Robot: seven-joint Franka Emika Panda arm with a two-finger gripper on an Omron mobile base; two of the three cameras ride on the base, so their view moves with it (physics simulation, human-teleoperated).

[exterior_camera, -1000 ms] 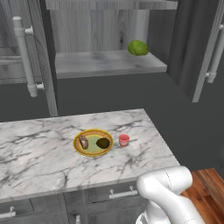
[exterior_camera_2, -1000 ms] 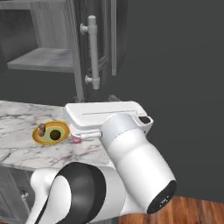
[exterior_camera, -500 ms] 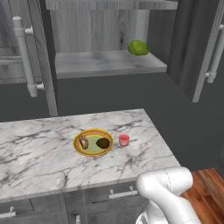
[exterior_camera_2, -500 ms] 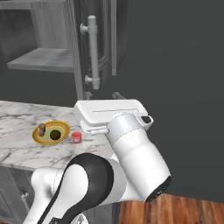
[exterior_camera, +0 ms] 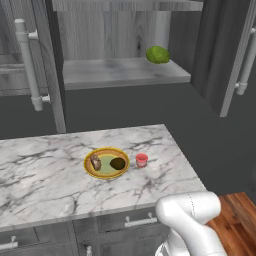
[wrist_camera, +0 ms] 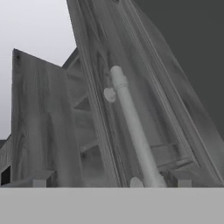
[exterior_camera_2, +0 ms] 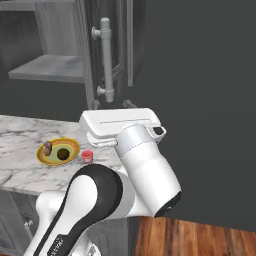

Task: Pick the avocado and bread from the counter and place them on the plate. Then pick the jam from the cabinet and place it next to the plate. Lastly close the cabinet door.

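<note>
**Ana:** Fingers first: where are they, and how do they stand?

**Ben:** Both dark fingertips rise at the bottom of the hand view, set wide apart with nothing between them. The two-finger gripper faces the open dark grey wood-grain cabinet door, whose long silver bar handle runs between the tips.

**Ana:** And the round plate with the yellow-orange rim and pale green centre?

**Ben:** That plate sits on the white marble counter with grey veins, below the cabinet's grey shelf. On the plate lie the small mottled brown bread chunk and, just beside it, the dark brown-olive oval avocado.

**Ana:** The small red jam jar?

**Ben:** Standing upright on the counter just beside the plate, on the avocado's side, not touching the rim as far as I can tell.

**Ana:** Anything on the shelf?

**Ben:** A bright green round lump near the shelf's far corner, well above the plate.

**Ana:** The cabinet itself?

**Ben:** Open, in both base views; its doors stand swung out.
</note>
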